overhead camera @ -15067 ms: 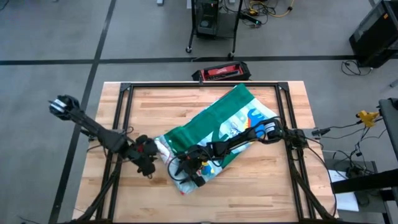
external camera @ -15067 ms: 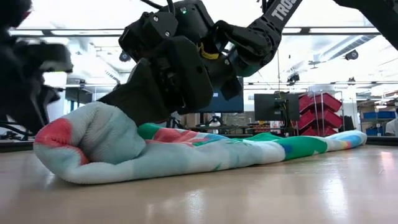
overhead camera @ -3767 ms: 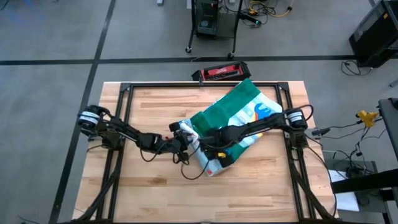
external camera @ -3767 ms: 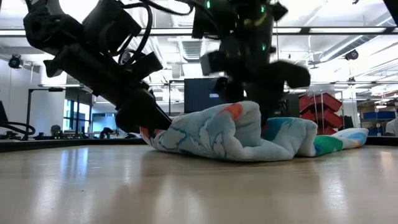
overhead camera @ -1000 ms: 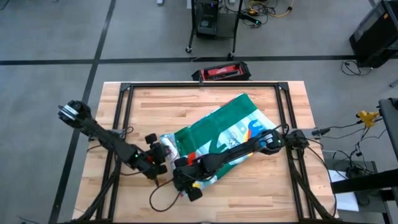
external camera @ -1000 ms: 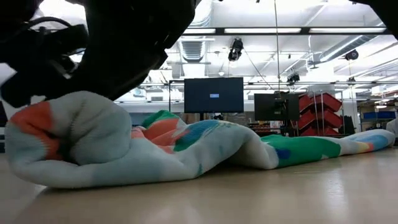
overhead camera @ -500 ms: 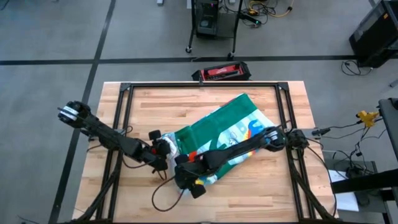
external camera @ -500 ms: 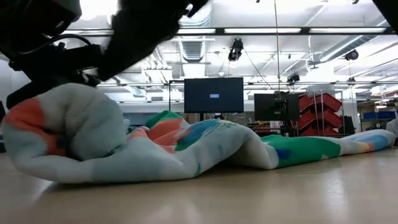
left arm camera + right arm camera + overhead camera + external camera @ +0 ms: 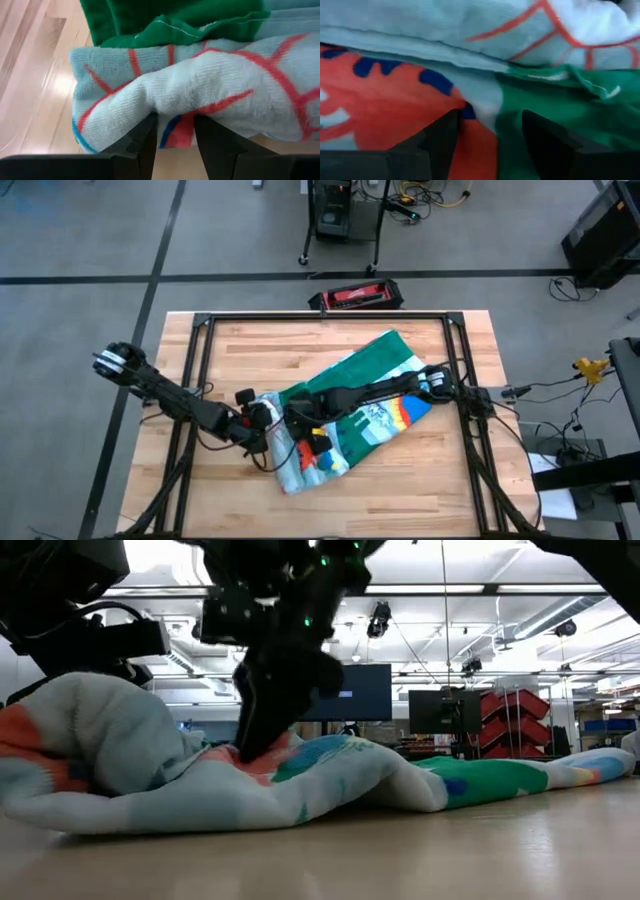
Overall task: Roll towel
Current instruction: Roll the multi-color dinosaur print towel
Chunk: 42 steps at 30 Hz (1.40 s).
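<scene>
The towel (image 9: 372, 392) lies slantwise across the middle of the table, green back up at its far right and printed face showing beside it. Its near-left end is rolled into a thick bundle (image 9: 95, 765) that rests on the wood. My left gripper (image 9: 264, 421) is at the left end of that roll, shut on a bulge of it (image 9: 175, 105). My right gripper (image 9: 300, 421) points down onto the towel just behind the roll (image 9: 255, 745). Its fingers are open, with towel spanning the gap (image 9: 487, 117). My left gripper pinches a fold of the printed pale cloth (image 9: 176, 122) at the roll's left end between its two fingers, slanting down from the table's left. The roll rests on the table. My right gripper's open fingers (image 9: 440, 142) come from above, and their tips stand on the towel where the printed face meets the green border (image 9: 495, 107). Nothing is pinched between them.
Black frame rails (image 9: 198, 360) run along the table's left, right and far sides. A red and black case (image 9: 355, 296) lies at the far edge. A cable (image 9: 268, 462) loops beside the roll. Bare wood (image 9: 410, 490) lies along the near edge.
My right gripper has left the roll's near end and gone toward the far edge, onto the towel behind the roll, uncovering the roll's near end. My left gripper has swung slightly toward the far edge with the roll's left end still in its hold.
</scene>
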### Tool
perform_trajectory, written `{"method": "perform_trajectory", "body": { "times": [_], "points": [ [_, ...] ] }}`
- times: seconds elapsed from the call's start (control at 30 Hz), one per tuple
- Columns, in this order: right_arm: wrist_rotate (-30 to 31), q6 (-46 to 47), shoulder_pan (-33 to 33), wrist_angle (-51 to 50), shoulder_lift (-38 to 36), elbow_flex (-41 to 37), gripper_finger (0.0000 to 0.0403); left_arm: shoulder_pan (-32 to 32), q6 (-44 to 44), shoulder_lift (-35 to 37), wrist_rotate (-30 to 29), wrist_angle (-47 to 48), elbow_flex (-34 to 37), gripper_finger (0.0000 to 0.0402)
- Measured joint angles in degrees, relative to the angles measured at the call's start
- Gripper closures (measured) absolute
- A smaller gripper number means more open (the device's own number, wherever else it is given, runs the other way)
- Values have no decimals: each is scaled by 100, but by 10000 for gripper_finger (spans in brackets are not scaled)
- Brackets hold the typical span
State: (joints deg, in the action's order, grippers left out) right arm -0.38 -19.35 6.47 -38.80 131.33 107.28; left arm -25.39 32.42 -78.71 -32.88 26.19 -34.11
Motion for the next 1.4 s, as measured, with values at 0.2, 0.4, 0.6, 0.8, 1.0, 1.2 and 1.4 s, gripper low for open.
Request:
{"method": "perform_trajectory", "body": {
  "times": [0.2, 0.4, 0.6, 0.8, 1.0, 1.2, 1.4],
  "points": [
    [-162, -79, -76, 930, 15, -591, 199, -54, 26, 51, 44, 205, -265, 284],
    [-210, -79, -99, 1158, 15, -684, 199, -421, 675, 112, 90, 1270, -751, 283],
    [-206, -111, -122, 1186, 15, -685, 199, -1362, 2298, 102, 541, 2076, -1001, 283],
    [-181, -126, -125, 1315, 27, -691, 199, -2484, 3917, -320, 412, 1648, -793, 283],
    [-173, -77, -123, 1363, 33, -695, 199, -2470, 4015, -1112, -320, 1012, -584, 283],
    [-121, -70, -101, 1367, 33, -695, 199, -2385, 3868, -1458, -1098, 762, -670, 283],
    [-116, -11, -99, 1385, 33, -695, 199, -2331, 3764, -1458, -1303, 382, -668, 283]
  ]
}}
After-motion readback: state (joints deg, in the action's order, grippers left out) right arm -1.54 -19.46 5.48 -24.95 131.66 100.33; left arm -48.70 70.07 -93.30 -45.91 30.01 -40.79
